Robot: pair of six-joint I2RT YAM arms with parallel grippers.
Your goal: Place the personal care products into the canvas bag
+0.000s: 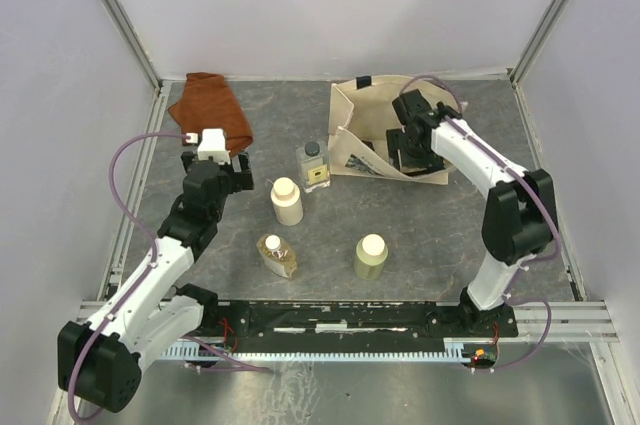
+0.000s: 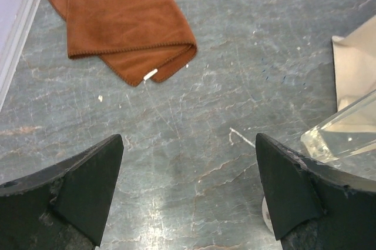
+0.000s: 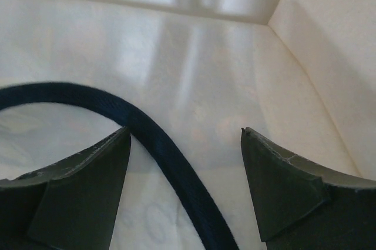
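The beige canvas bag lies open at the back right, its dark floral panel facing front. My right gripper is open inside the bag; in the right wrist view a dark strap runs between its jaws over the pale bag lining. My left gripper is open and empty over bare table. The clear square bottle stands just right of it. The cream cylinder, amber flat bottle and olive-green cylinder stand on the table mid-front.
A rust-brown folded cloth lies at the back left, ahead of my left gripper. A corner of the bag shows beyond the clear bottle. Grey walls and metal rails enclose the table.
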